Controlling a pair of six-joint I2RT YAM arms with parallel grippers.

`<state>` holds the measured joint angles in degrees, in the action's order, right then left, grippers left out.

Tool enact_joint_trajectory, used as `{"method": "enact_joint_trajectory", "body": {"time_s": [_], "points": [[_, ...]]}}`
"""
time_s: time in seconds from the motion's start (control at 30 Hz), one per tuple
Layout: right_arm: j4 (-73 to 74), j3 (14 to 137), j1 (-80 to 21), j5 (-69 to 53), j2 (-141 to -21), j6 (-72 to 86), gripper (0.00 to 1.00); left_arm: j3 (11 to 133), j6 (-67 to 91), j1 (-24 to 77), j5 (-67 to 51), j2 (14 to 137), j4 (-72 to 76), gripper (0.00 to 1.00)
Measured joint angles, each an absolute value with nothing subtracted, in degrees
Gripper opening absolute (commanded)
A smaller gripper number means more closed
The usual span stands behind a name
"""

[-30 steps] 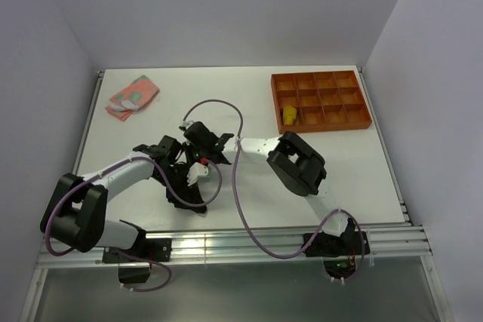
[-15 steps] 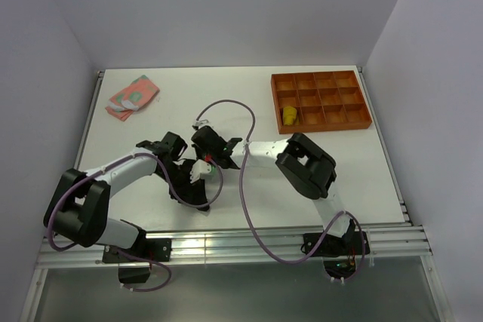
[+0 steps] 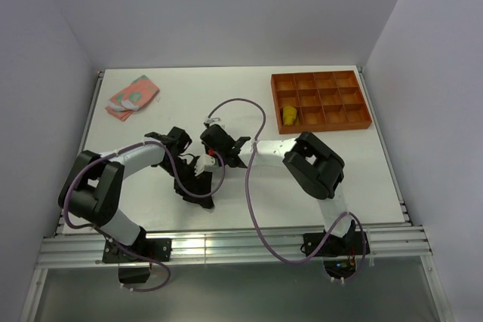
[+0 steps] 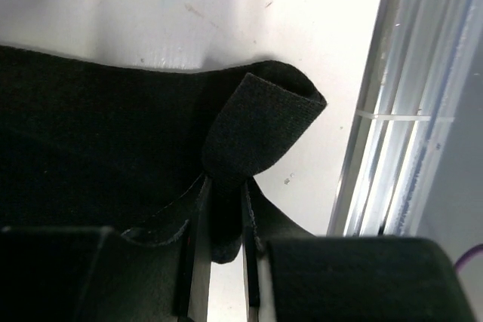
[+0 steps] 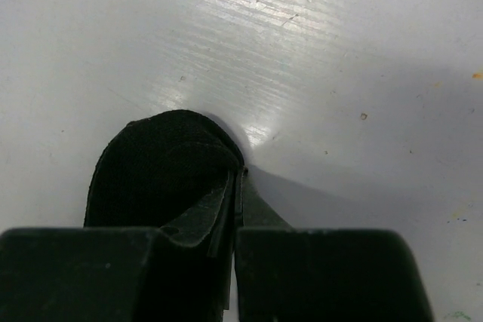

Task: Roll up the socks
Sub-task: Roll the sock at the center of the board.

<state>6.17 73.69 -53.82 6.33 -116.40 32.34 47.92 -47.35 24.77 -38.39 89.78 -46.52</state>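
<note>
the left gripper [image 4: 223, 200] and right gripper [image 5: 235, 185] each pinch the black sock [image 4: 90, 126] by the table's [image 3: 249, 96] near edge.

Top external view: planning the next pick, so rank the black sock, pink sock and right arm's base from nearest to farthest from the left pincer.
1. black sock: pinched in the left pincer.
2. pink sock: far left corner.
3. right arm's base: near right edge.
</note>
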Motion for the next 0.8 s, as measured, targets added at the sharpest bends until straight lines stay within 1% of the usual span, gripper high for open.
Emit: {"method": "enact_joint_trajectory", "body": {"time_s": [0.23,0.4,0.5,0.63,0.67,0.7,0.73,0.77,0.8], "points": [[6.11,73.80,-52.60,5.96,-116.42,32.32,0.02,51.55,-51.29,23.51,-42.41,94.89,-49.95,0.00],[5.76,73.80,-51.88,5.74,-116.53,32.34,0.02,55.66,-55.40,21.30,-44.77,101.01,-54.87,0.00],[5.50,73.97,-51.88,6.00,-116.66,32.36,0.04,57.49,-56.97,18.44,-46.81,105.54,-57.80,0.00],[5.30,73.93,-51.86,6.00,-116.71,32.42,0.04,58.89,-59.37,18.20,-47.81,107.46,-59.99,0.00],[5.30,73.91,-51.81,6.00,-116.71,32.51,0.07,59.20,-59.96,18.15,-48.21,107.96,-60.47,0.00],[5.26,73.91,-51.75,6.00,-116.71,32.62,0.15,59.55,-60.69,18.09,-48.58,108.49,-60.99,0.00],[5.19,73.89,-51.68,6.00,-116.71,32.77,0.20,59.90,-61.30,18.00,-49.01,109.01,-61.36,0.00],[4.89,73.73,-51.57,6.02,-116.71,32.95,0.34,60.29,-61.84,17.96,-49.45,109.51,-61.73,0.00],[4.21,73.41,-51.46,6.11,-116.57,33.28,0.40,60.69,-62.41,17.91,-49.93,110.02,-62.06,0.00]]}}
